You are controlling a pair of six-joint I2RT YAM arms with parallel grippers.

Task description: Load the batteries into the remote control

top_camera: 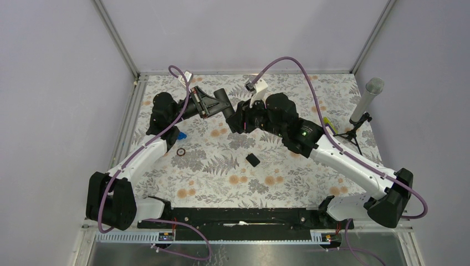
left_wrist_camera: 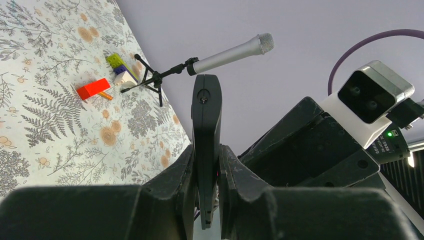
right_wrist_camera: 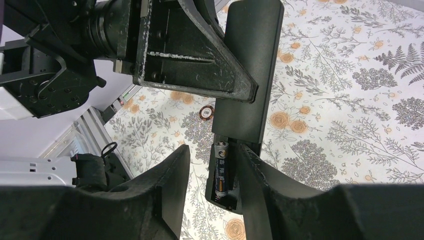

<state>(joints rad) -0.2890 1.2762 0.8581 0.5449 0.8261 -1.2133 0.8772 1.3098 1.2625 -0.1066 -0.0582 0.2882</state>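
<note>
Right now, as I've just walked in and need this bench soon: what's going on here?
The left gripper is clamped on a slim matte-black remote control, holding it above the floral-patterned table. The right gripper stands open around its uncovered end, where one dark-and-silvery battery sits in the compartment. The small flat black cover lies on the table, apart.

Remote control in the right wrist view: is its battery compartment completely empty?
No, a battery lies in the open compartment at the lower end of the remote control.
</note>
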